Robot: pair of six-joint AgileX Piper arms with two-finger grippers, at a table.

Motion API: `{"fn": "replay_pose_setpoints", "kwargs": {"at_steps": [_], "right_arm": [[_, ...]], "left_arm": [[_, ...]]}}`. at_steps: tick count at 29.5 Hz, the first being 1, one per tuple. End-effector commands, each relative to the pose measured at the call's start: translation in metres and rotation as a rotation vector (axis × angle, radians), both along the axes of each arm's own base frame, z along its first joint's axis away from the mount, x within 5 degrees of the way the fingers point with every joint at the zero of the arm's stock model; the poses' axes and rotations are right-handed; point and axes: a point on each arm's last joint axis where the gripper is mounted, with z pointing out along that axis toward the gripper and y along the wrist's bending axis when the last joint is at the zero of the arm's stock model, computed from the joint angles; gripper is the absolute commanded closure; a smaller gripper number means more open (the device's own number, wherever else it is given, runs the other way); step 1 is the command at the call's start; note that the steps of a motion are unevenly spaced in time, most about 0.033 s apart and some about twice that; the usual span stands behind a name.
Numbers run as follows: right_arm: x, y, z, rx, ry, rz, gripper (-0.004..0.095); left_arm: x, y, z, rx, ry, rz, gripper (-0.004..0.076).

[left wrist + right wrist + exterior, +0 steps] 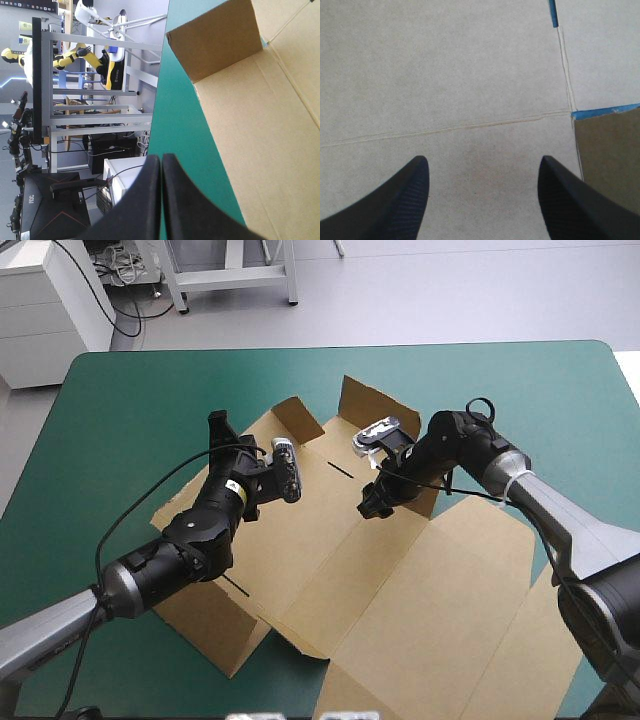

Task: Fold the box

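Note:
The brown box (400, 580) lies mostly flat on the teal-green cover, with a small flap (296, 416) and a taller wall (368, 402) raised at its far side. My left gripper (218, 432) is shut and holds nothing. It hovers at the box's far left edge, and in the left wrist view its tips (161, 162) point along the cover beside the board and raised flap (220, 40). My right gripper (372, 502) is open just above the box's middle panel. The right wrist view shows the gripper (482, 167) over creased board (470, 75), nothing between its fingers.
Teal-green cover (150, 400) shows between the box and the table's far and left edges. The board reaches down toward the front edge at the right (520, 670). A cut slot (600, 112) and a darker panel (610, 165) lie beside my right gripper.

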Motion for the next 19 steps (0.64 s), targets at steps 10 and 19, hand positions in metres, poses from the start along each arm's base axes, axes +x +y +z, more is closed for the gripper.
{"fn": "replay_pose_setpoints", "kwargs": {"at_steps": [10, 19], "right_arm": [[-0.003, -0.001, 0.028, 0.047, -0.079, -0.006, 0.0334], [-0.005, -0.001, 0.041, 0.036, -0.056, 0.03, 0.0334]], "left_arm": [[-0.003, 0.003, 0.02, -0.02, -0.066, -0.002, 0.0732], [-0.003, 0.003, 0.02, -0.02, -0.066, -0.002, 0.0732]]}}
